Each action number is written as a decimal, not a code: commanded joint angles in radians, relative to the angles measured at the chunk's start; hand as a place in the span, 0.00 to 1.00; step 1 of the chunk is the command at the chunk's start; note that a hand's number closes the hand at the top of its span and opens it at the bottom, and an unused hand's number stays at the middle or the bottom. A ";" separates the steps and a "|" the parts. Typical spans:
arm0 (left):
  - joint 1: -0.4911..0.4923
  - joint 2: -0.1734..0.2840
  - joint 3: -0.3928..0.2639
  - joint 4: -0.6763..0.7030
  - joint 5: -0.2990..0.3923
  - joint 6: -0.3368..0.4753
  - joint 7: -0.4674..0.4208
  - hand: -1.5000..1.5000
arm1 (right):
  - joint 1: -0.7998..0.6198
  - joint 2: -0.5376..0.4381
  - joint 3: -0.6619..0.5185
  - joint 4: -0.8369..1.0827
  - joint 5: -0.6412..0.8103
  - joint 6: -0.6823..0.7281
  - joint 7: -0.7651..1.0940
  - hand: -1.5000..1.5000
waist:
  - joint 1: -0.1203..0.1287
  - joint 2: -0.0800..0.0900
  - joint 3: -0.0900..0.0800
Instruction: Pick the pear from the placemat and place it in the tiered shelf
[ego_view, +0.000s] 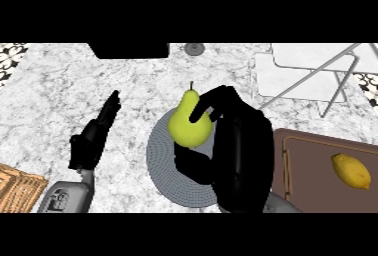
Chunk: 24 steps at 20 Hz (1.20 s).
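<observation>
Right hand (240, 150) filled the lower middle of the head view, fingers (214, 100) curled round the pear (189, 122), which sat over the grey round placemat's (166, 160) upper edge. Whether it was lifted clear, can't tell. Left hand (94, 135) rested at left, fingers straight, released. Tiered shelf (310, 75) stood up-right on the counter (74, 85). Best lift straight up before swinging right, clearing the shelf's slanted struts. Lemon (351, 171) on brown board (310, 165), irrelevant.

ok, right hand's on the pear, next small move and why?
Probably lift it straight up: the right hand has fingers curled round the pear, which is still over the placemat. Then carry it toward the tiered shelf at upper right.
</observation>
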 joint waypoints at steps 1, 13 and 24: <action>0.009 -0.011 -0.011 -0.001 -0.016 0.011 -0.007 0.50 | -0.054 0.010 -0.094 -0.074 0.104 0.160 0.167 1.00 | 0.004 0.002 0.000; 0.026 -0.015 -0.027 -0.026 -0.030 0.002 -0.018 0.50 | -0.264 0.009 -0.381 -0.051 0.188 0.357 0.067 1.00 | 0.019 0.006 0.000; -0.019 -0.020 -0.005 -0.032 -0.024 -0.001 0.032 0.50 | -0.380 -0.118 -0.641 0.073 0.146 0.369 -0.136 1.00 | 0.023 0.009 0.001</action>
